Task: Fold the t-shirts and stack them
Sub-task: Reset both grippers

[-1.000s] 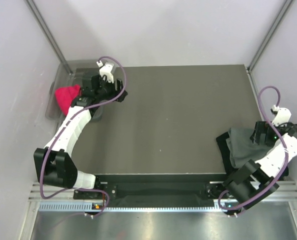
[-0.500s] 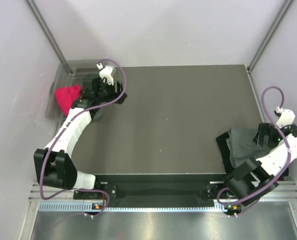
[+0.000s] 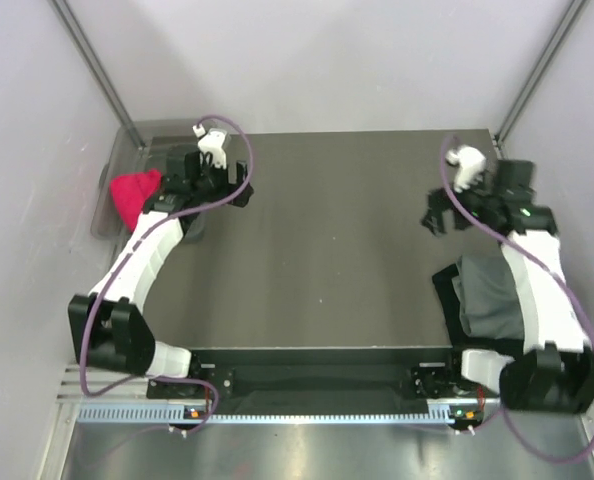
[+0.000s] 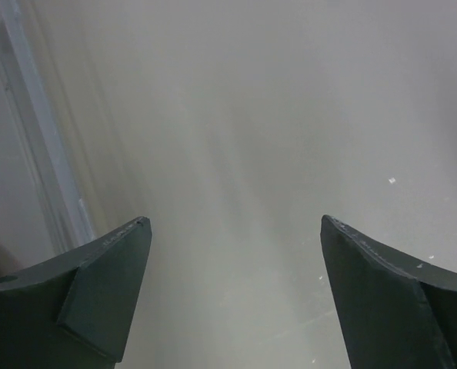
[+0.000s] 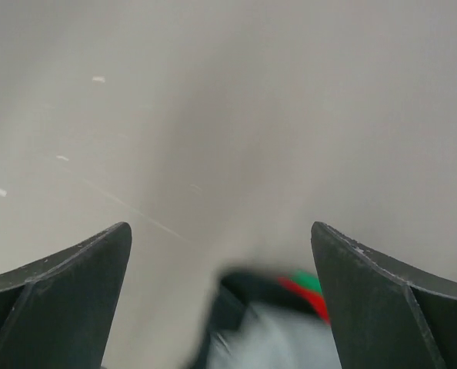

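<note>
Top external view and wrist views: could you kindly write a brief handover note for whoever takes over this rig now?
Left gripper: open, empty, at the far-left corner of the dark table.
Right gripper: open, empty, above its far-right part.
Dark grey cloth t-shirt lies on the black folded t-shirt at the near-right edge: stacked, loosely.
Left: possibly the red cloth in the clear bin.
</note>
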Available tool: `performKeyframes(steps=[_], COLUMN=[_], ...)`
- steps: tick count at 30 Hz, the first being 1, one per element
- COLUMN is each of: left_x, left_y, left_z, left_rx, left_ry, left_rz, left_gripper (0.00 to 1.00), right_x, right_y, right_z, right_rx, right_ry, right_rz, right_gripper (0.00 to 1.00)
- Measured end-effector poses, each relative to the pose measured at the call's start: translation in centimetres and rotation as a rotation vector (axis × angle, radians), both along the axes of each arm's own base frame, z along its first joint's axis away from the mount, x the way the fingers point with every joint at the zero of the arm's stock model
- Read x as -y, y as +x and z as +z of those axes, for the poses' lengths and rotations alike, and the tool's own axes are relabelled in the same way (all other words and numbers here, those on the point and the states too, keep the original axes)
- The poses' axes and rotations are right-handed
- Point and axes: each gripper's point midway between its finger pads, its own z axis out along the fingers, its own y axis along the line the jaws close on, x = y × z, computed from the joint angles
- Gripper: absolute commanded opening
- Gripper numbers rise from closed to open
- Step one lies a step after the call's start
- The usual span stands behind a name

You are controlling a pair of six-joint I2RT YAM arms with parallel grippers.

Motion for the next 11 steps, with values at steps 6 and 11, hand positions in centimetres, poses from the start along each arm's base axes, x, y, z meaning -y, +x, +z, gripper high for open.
performKeyframes(steps=[6, 11], left_x=[-0.8, -3.5], left_y=[3.5, 4.2], left_z=[-1.8, -2.3], left_rx=[-0.094, -0.089], left_ry=[0.074, 0.185], left_rz=[0.072, 0.163], left_gripper=[0.99, 0.99], right_x=[-5.9, -7.1], right_y=[5.6, 7.7], right_z=[-4.7, -5.5], right_rx=[-0.191, -0.178], right_ry=[0.019, 0.002], right_rz=[-0.003, -0.039], right_gripper=[1.00, 1.00])
